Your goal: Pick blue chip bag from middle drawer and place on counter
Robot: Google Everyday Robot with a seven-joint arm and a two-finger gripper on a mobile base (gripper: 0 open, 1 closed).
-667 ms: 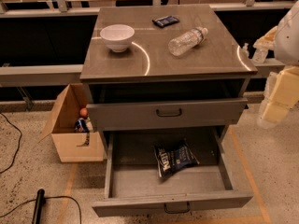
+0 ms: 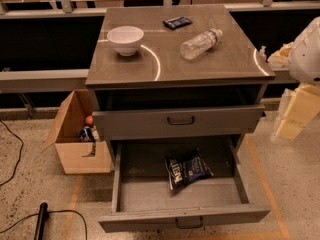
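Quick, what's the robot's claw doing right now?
Gripper, at the right edge beside the counter: wide open and empty.
The blue chip bag lies in the open drawer.

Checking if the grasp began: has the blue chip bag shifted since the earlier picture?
No. The blue chip bag lies where it did in the open drawer; the hand is beyond the counter, right side, apart from it.

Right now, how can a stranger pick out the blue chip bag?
Start at the counter, with the gripper at its right edge. The open drawer below holds only the chip bag. It is glossy navy with white lettering, much bigger than the navy packet on top.
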